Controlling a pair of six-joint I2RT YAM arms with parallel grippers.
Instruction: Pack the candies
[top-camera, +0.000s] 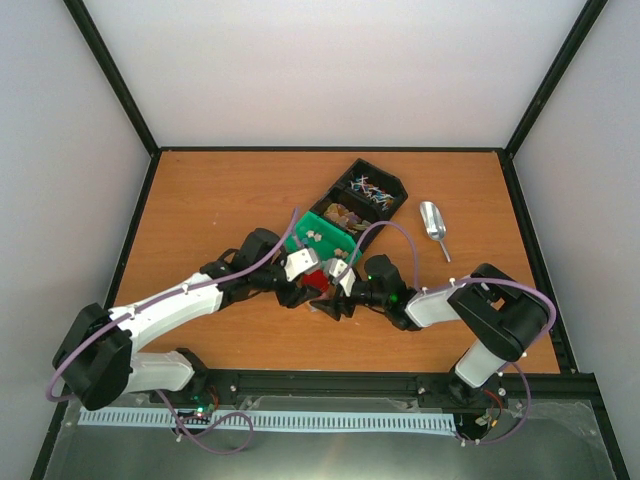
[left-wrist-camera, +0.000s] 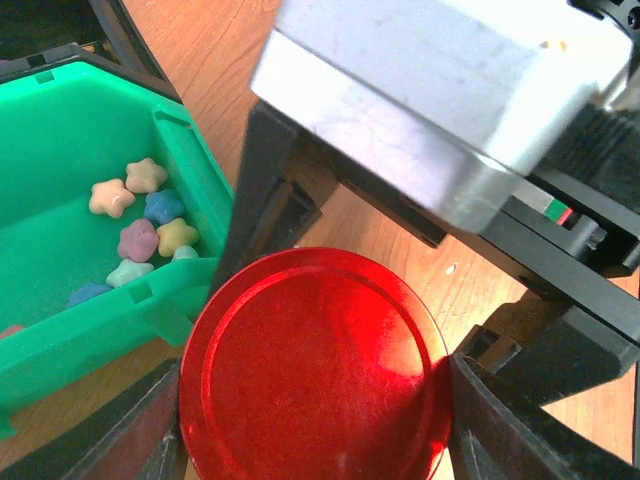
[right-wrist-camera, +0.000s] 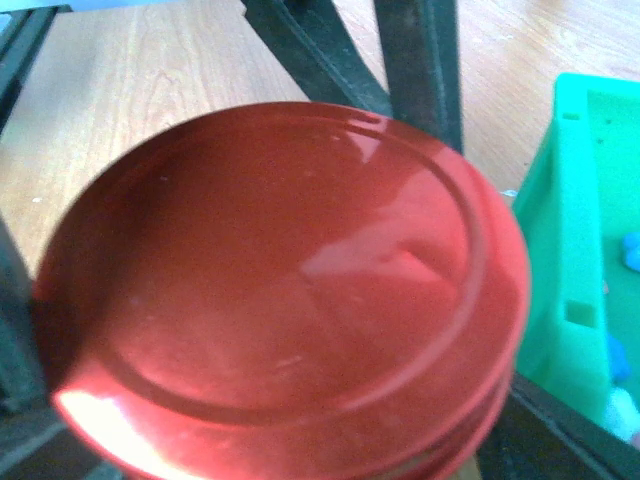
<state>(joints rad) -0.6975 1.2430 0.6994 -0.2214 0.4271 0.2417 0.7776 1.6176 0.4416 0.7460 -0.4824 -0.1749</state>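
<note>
A jar with a round red lid (top-camera: 315, 281) stands on the table in front of a green tray (top-camera: 300, 228). My left gripper (top-camera: 305, 284) is shut on the red lid (left-wrist-camera: 312, 370), with a finger (left-wrist-camera: 140, 425) against each side. My right gripper (top-camera: 335, 291) comes in from the right and is closing on the same jar, just under the lid (right-wrist-camera: 280, 280). Pastel star-shaped candies (left-wrist-camera: 140, 215) lie in the green tray (left-wrist-camera: 60, 150), and several show in the top view (top-camera: 318, 236). The jar's contents are hidden.
A black tray with compartments (top-camera: 393, 193) holds brownish and wrapped sweets behind the green tray. A metal scoop (top-camera: 432, 222) lies to its right. The two arms meet at the table's middle front.
</note>
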